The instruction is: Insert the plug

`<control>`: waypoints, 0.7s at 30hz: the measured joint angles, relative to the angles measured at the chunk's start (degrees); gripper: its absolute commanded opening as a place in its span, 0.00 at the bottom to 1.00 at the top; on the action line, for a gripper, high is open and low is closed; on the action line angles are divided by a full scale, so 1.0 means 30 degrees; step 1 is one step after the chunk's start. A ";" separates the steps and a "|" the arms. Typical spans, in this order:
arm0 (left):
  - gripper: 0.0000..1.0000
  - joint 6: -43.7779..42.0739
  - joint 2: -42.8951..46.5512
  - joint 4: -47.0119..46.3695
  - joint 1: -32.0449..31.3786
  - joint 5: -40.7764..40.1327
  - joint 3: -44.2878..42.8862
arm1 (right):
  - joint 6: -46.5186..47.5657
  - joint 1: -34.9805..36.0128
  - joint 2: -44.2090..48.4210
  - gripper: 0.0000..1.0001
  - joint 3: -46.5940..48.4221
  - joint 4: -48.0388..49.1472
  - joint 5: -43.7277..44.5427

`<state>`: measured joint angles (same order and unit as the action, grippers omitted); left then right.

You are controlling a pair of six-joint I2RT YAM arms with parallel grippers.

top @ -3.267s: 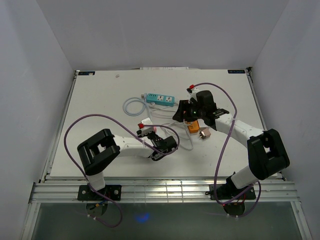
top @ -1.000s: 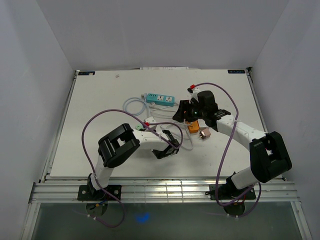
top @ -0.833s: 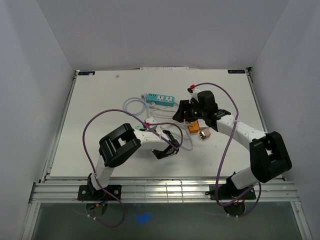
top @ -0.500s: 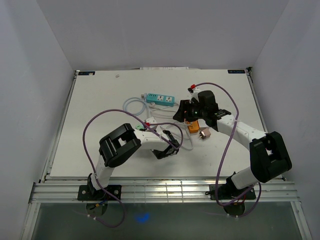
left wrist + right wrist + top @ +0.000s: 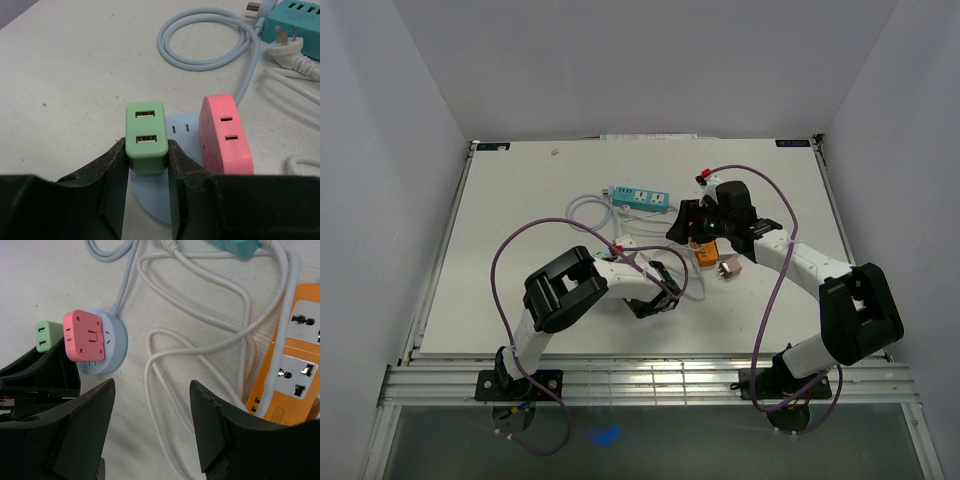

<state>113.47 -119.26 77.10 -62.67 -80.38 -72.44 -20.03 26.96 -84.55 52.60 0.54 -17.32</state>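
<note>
A green USB charger plug [image 5: 146, 135] is gripped between my left gripper's [image 5: 146, 165] two fingers. It stands upright over the near-left part of a pale blue round socket [image 5: 181, 131]. Its prongs are hidden underneath. A pink adapter [image 5: 225, 135] sits in the socket just right of it. The right wrist view shows the green plug [image 5: 43, 336], pink adapter [image 5: 85, 335] and socket [image 5: 114, 347] to the left of my right gripper [image 5: 152, 425]. That gripper is open and empty above loose white cable [image 5: 200, 340]. In the top view the left gripper [image 5: 652, 290] is mid-table and the right gripper [image 5: 688, 226] is just beyond it.
An orange power strip [image 5: 295, 370] lies right of my right gripper. A teal power strip [image 5: 640, 197] lies farther back, with a coiled pale blue cord [image 5: 210, 40] and a white three-pin plug [image 5: 287, 50] near it. White cables loop between the strips.
The left arm's elbow has swung to the right over the last seconds, while its gripper stayed near the socket. The right arm has barely moved.
</note>
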 measured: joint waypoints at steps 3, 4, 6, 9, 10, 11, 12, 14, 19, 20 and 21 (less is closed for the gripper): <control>0.00 0.0000 -0.0080 0.0087 0.0000 0.0022 -0.0197 | 0.0000 0.0000 0.0000 0.67 0.0000 0.0000 -0.0007; 0.00 0.0000 -0.0124 0.0080 0.0000 0.0036 -0.0306 | 0.0000 0.0000 0.0000 0.67 0.0000 0.0000 -0.0007; 0.00 0.0000 -0.0160 0.0080 0.0000 0.0109 -0.0495 | 0.0000 -0.0007 0.0000 0.67 0.0000 0.0000 -0.0007; 0.00 0.0007 -0.0175 0.0087 -0.0007 0.0168 -0.0641 | 0.0029 -0.0022 0.0000 0.67 0.0000 0.0000 -0.0007; 0.00 0.0007 -0.0182 0.0080 -0.0007 0.0175 -0.0692 | 0.0044 -0.0036 0.0000 0.67 0.0000 0.0000 0.0000; 0.00 0.0007 -0.0189 0.0080 -0.0015 0.0182 -0.0750 | 0.0044 -0.0051 0.0000 0.67 0.0000 0.0000 0.0000; 0.00 0.0007 -0.0204 0.0080 -0.0022 0.0189 -0.0787 | 0.0044 -0.0073 0.0000 0.67 0.0000 0.0000 0.0000; 0.00 0.0007 -0.0277 0.0087 -0.0029 0.0189 -0.0831 | 0.0044 -0.0109 0.0000 0.67 0.0000 0.0000 0.0000; 0.00 0.0000 -0.0430 0.0175 -0.0029 0.0058 -0.0831 | 0.0044 -0.0124 0.0000 0.67 0.0000 0.0000 -0.0007; 0.00 0.0000 -0.0430 0.0182 -0.0029 0.0058 -0.0831 | 0.0044 -0.0124 0.0000 0.67 0.0000 0.0000 -0.0007; 0.00 0.0000 -0.0430 0.0189 -0.0029 0.0066 -0.0831 | 0.0044 -0.0124 0.0000 0.67 0.0000 0.0000 -0.0007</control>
<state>113.47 -120.55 77.67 -62.76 -80.18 -74.94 -19.90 26.59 -84.55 52.60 0.54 -17.34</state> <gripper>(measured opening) 0.420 0.668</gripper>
